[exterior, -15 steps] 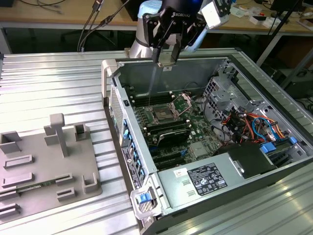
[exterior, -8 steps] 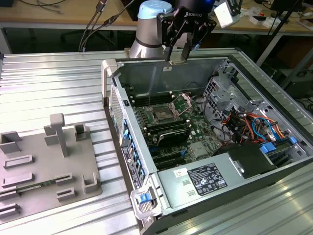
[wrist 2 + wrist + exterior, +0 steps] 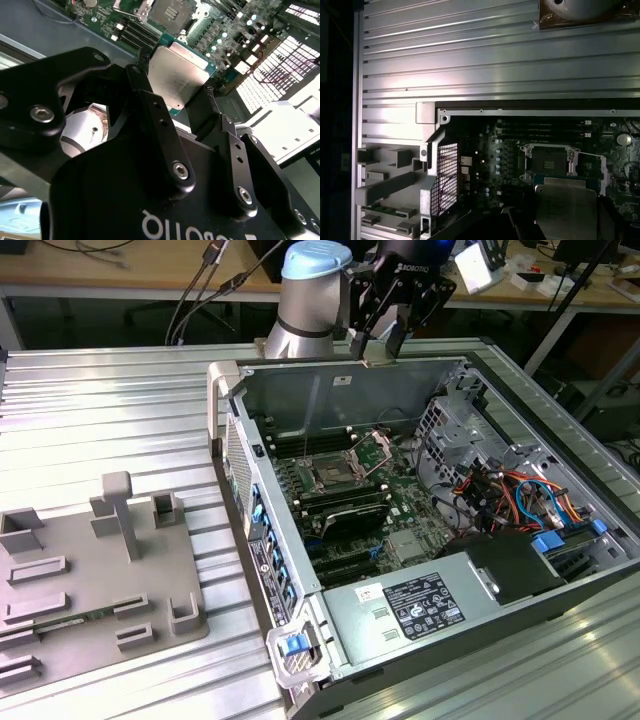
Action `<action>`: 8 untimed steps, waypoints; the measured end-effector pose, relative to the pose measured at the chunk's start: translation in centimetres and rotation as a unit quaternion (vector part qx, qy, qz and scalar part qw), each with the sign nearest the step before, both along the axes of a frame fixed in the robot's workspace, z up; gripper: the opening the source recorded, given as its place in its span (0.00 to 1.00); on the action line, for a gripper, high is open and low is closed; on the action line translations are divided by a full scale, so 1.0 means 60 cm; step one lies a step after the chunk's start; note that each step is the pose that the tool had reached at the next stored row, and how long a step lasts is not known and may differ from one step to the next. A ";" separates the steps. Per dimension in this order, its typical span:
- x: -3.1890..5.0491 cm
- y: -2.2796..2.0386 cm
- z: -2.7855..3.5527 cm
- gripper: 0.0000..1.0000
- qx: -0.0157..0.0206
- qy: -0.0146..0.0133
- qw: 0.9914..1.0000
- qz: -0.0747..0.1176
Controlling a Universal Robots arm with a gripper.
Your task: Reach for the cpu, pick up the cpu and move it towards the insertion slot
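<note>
Pincer (image 3: 192,107): closed on the cpu (image 3: 176,75), black fingers (image 3: 150,107) pressing its opposite edges; in the exterior view it sits at the top centre of the frame (image 3: 385,340), above the rear wall of the computer case (image 3: 560,580).
Arm (image 3: 310,295): pale wrist at the top of the exterior frame, pincer hanging downward and angled toward the open case.
Desk (image 3: 100,410): ribbed metal surface carrying the case, and the grey fixture plate (image 3: 90,580) in the lower left of the exterior view.
Insertion slot (image 3: 330,477): mid-frame on the board, metal frame open; in the first wrist view it lies right of centre (image 3: 550,160), just above the cpu (image 3: 565,205).
Step in hand: carrying the chip toward the socket. It seems best done with the chip kept level, the squeeze steady on its edges, and its sides squared to the frame.
</note>
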State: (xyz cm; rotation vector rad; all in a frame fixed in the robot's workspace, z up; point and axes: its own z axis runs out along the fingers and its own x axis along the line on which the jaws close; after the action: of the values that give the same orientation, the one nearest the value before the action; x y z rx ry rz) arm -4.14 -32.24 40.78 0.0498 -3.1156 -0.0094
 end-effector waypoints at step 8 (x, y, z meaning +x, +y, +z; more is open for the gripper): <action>0.042 0.0145 -0.001 0.55 -0.002 0.000 1.000 0.000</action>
State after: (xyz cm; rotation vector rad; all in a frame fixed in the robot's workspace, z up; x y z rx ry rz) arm -1.65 -31.37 40.74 0.0498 -3.1155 -0.0037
